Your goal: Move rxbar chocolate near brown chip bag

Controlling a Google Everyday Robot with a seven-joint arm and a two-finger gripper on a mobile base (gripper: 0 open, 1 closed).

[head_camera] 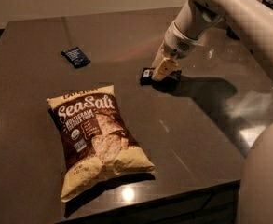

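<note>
On the dark table point(196, 139), camera view (the only one): the rxbar chocolate point(147, 73) lies flat up around 1 o'clock from the middle of the tabletop. Its left end with the pale label and its dark right end show; the middle is hidden under the gripper point(164, 70). The gripper comes down on it from the arm point(229, 8) at the 2 o'clock side and sits right on top of the bar. It is shut, but I honestly can't tell whether it has hold of the wrapper.

The brown chip bag point(96, 139) lies flat, well apart from the bar, roughly at 7 o'clock from it. A small dark blue packet point(76, 57) sits off at about 10 o'clock from the bar and isn't part of this.

Handling guess: the bar looks light, thin and fairly stiff, with a slick wrapper, so it could skid on this glossy top. I'd pinch it across the narrow width near the middle and press down. The bare table just right of the bag, at its 3 o'clock, seems a fine spot to drop it.
</note>
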